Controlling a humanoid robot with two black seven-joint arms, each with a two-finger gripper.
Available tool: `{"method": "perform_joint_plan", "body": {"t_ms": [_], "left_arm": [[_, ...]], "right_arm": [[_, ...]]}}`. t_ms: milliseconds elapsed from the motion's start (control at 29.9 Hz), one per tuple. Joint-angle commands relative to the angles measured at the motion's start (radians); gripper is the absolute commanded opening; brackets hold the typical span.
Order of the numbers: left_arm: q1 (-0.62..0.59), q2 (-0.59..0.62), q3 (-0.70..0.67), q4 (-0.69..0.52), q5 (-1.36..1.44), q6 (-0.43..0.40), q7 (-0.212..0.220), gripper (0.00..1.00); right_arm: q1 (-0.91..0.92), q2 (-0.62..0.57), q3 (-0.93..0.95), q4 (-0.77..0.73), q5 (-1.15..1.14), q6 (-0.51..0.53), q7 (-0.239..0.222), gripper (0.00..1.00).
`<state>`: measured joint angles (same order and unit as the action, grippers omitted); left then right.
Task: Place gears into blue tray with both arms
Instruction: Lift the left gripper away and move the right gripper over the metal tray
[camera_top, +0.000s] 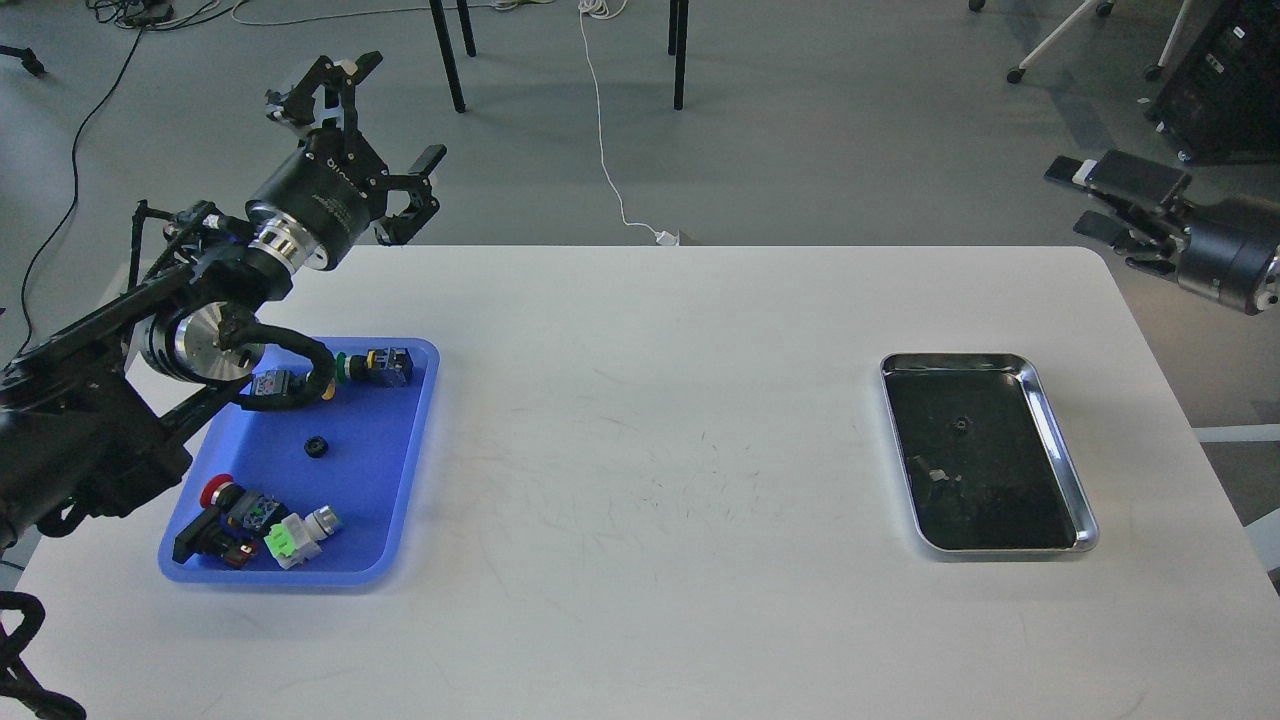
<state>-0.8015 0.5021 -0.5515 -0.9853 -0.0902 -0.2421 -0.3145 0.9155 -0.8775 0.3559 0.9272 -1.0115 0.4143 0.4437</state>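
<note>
1 gear (317, 447) already lies on the bare floor of the blue tray (415, 455), roughly mid-tray, apart from the push-button switches (262, 525) crowded at the near end and the 2 others along the far rim. A second gear (959, 424) sits in the dark bed of the silver tray (1060, 440) on the opposite side of the tabletop (650, 450), well apart from the blue one — so by my reading the job is about half done, with that gear left to carry across. Whether more gears lie in the silver tray I can't say; the pale flecks on its dark bed are too small to identify. The left hand (372, 118) is lifted clear above the far corner of the blue tray, its fingers spread wide and holding nothing. The right hand (1085, 200) hangs out beyond the tabletop's far right corner, seen from the side and dark (its fingers are parted wide), and nothing shows in it. The tabletop is white with rounded corners, faintly scuffed with dark scratches near the middle. Beyond it is a grey floor with a white cable (605, 150) trailing to a plug, black cables at the far left, thin black stand legs, and wheeled equipment at the far right.
</note>
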Motion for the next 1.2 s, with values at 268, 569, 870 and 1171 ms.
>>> {"method": "perform_joint_plan", "body": {"t_ms": [268,569,870,1171], "left_arm": [[0.028,-0.042,-0.071,0.001,-0.023,-0.031,-0.003,0.98],[0.042,-0.051,-0.077,0.002,-0.023,-0.032,-0.008,0.98],[0.061,-0.045,-0.085,0.001,-0.023,-0.036,-0.006,0.98],[0.061,-0.034,-0.085,0.001,-0.022,-0.037,-0.006,0.98]], "right_arm": [[0.239,0.196,-0.605,-0.076,-0.255,-0.111,0.006,0.93],[0.281,0.267,-0.811,-0.102,-0.414,-0.108,-0.008,0.74],[0.284,0.311,-0.819,-0.131,-0.414,-0.097,-0.059,0.66],[0.278,0.331,-0.821,-0.142,-0.411,-0.098,-0.057,0.60]]}}
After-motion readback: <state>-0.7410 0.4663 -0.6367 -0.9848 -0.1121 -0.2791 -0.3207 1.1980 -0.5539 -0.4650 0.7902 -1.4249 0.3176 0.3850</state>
